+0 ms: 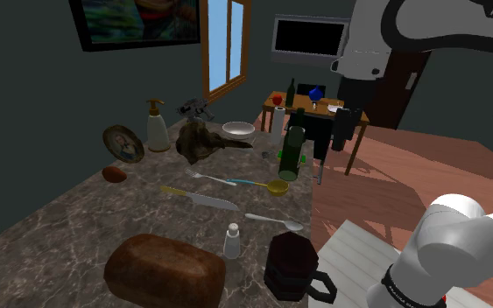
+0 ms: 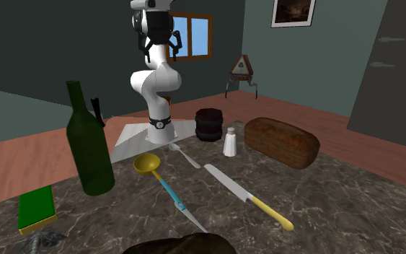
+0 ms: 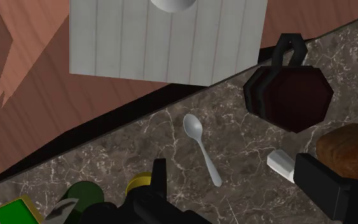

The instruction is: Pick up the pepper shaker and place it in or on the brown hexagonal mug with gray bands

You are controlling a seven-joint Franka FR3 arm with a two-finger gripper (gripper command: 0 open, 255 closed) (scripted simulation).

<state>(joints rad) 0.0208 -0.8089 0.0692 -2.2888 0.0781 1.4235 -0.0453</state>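
One white shaker (image 1: 232, 241) near dark mug (image 1: 292, 262)

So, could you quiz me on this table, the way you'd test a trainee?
1. True or false: the white shaker stands between the bread loaf and the dark mug.
2. The jaws are: A) open, holding nothing; B) shut on the shaker; C) shut on the mug.
3. What colour is the tall bottle?
Key: 1 true; 2 A; 3 green.
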